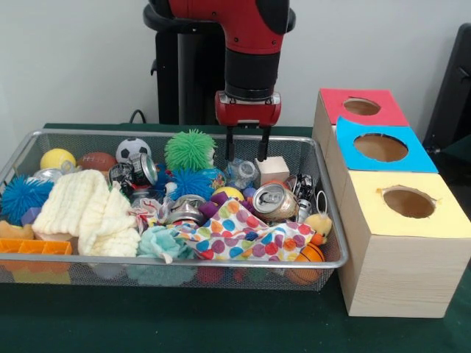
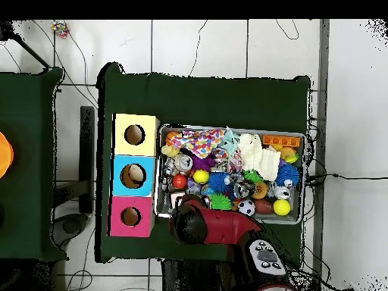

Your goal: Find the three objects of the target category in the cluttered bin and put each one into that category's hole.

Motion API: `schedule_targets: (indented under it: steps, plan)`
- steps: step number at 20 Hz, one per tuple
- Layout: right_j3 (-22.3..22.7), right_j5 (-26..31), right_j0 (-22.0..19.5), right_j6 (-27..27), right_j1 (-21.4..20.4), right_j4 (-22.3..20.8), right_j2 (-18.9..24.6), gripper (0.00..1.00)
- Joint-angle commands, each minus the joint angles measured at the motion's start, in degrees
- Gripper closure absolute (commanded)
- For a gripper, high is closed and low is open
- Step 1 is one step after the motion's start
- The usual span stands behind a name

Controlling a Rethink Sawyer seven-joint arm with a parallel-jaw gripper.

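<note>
The silver wire-mesh bin [image 1: 147, 262] fills the table's left and middle and is full of mixed objects. It also shows in the overhead view [image 2: 305, 178]. My gripper [image 1: 246, 151] hangs open and empty over the bin's far side, its fingertips just above a clear plastic item and a pale wooden cube [image 1: 273, 169]. The blue-topped box's round hole [image 1: 380, 147] is to the right of the bin, the middle one of three boxes, and shows in the overhead view [image 2: 133, 176]. In the overhead view the arm's red head [image 2: 189, 223] hides the gripper.
The bin holds a crushed can [image 1: 274, 201], a green spiky ball [image 1: 189, 150], a soccer ball [image 1: 132, 149], a white cloth [image 1: 85, 209], a polka-dot cloth [image 1: 243, 235] and a blue spiky ball [image 1: 22, 197]. The red-topped box's hole [image 1: 361, 107] and the yellow-topped box's hole [image 1: 408, 202] flank the blue one.
</note>
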Motion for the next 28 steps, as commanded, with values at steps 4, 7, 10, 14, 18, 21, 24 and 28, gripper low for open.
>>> schedule_targets:
  steps: [4, 7, 10, 14, 18, 21, 24, 28]
  plan:
    - [-8.73, 2.51, -1.96, 1.72, 6.50, -3.28, 7.17, 0.00]
    - [-9.19, 2.42, -1.70, 2.01, 7.71, -3.62, 6.87, 0.00]
    - [-9.71, 2.27, -1.78, 2.04, 9.15, -4.19, 6.78, 0.00]
    - [-10.16, 2.33, -1.80, 2.28, 10.22, -4.75, 6.76, 0.00]
    - [-9.97, 2.05, -1.45, 2.96, 10.22, -4.99, 6.57, 0.00]
    - [-9.80, 1.64, -1.24, 3.38, 10.25, -4.96, 6.48, 0.00]
    - [-10.01, 0.53, -1.29, 3.85, 11.02, -4.91, 6.57, 0.00]
    - [-11.08, -1.52, -1.26, 4.49, 13.24, -4.82, 6.62, 0.00]
